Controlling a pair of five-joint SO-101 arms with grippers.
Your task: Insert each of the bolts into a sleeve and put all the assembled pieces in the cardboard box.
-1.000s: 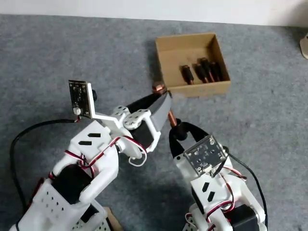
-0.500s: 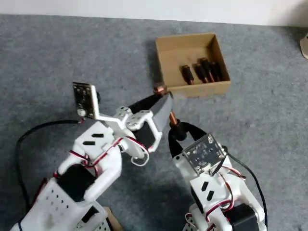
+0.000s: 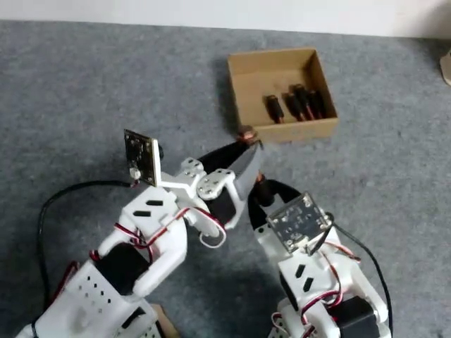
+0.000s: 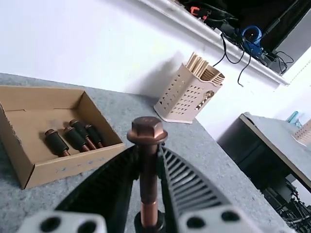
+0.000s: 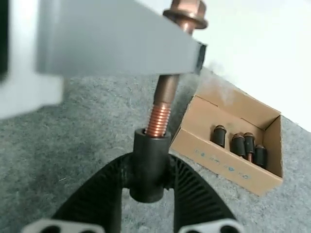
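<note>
Left end effector (image 3: 243,151), clamped on the bolt (image 4: 147,145), has swung across and straightened it, so the threaded tip is dipping into the sleeve (image 5: 148,162) pinched by the right end effector (image 3: 266,197), near the cardboard box (image 3: 282,130), and insertion looks underway!

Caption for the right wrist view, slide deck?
Right gripper clamps the black sleeve while the bolt, held by the left gripper, meets its mouth thread-first; cardboard box with assembled pieces behind.
</note>
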